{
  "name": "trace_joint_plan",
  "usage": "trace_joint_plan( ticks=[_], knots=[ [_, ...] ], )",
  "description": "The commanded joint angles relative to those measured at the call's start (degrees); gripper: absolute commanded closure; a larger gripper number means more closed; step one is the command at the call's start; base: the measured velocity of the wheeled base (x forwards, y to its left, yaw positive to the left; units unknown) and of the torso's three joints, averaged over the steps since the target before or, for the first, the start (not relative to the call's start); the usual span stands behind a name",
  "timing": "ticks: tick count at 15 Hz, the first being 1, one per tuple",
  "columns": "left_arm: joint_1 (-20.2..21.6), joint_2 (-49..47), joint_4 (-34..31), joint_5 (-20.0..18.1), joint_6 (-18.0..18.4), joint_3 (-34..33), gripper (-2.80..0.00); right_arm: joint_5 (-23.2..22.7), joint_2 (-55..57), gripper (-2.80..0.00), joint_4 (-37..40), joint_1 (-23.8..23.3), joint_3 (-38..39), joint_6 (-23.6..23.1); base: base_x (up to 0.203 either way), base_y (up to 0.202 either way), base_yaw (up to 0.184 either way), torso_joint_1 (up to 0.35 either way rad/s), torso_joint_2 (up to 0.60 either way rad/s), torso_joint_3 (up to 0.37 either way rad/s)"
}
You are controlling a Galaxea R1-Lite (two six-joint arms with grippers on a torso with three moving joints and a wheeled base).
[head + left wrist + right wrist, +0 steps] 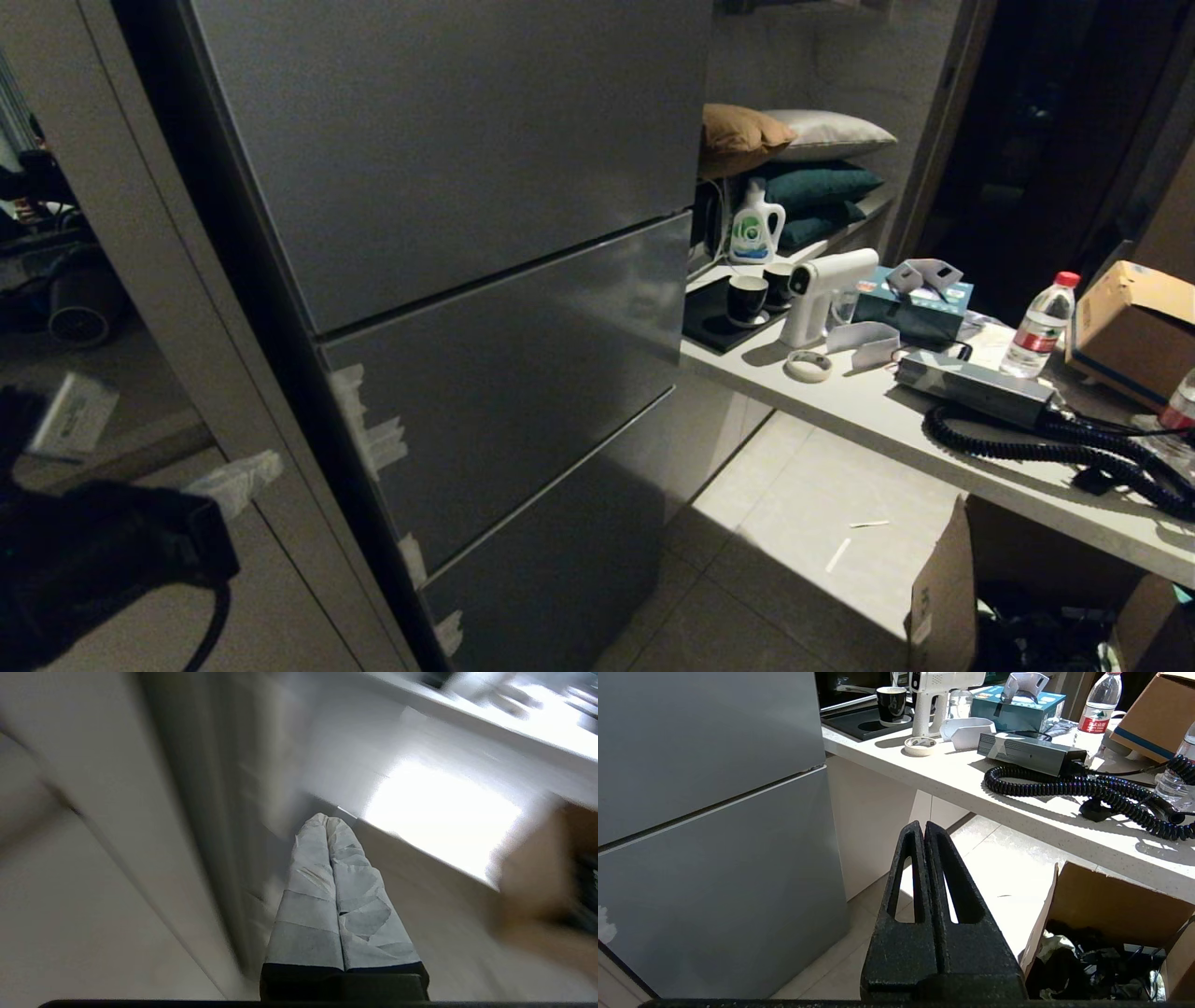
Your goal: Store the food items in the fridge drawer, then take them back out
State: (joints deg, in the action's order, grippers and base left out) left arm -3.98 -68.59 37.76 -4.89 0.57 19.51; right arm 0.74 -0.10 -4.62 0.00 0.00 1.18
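Observation:
The tall grey fridge (485, 373) stands before me with all three flat doors shut, so the fridge drawer is hidden. No food items show in any view. My left gripper (271, 464), its fingers wrapped in white tape, comes in at the lower left beside the fridge's left edge. In the left wrist view the left gripper (327, 820) is shut and holds nothing, with the fridge side (224, 812) blurred beyond it. My right gripper (923, 828) is shut and empty, low between the fridge (714, 882) and the counter, outside the head view.
A white counter (887, 420) to the right of the fridge carries cups, a white spray gun (822, 294), a water bottle (1039, 327), a coiled black cable (1055, 453) and a cardboard box (1134, 327). An open carton (943, 588) sits on the tiled floor below it.

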Motion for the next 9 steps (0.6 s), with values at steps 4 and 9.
trace_joint_plan(
  ticks=[4,9],
  knots=[
    [-0.3,-10.7,6.1,11.2,0.2,3.2,0.0,0.0,0.1,0.0,0.0,0.0,1.8,0.0,0.0,0.0,0.0,0.0,0.0,0.0],
    [-0.1,-17.3,9.1,12.8,-0.2,7.8,0.0,0.0,0.1,0.0,0.0,0.0,1.8,0.1,0.0,0.0,0.0,0.0,0.0,0.0]
  ],
)
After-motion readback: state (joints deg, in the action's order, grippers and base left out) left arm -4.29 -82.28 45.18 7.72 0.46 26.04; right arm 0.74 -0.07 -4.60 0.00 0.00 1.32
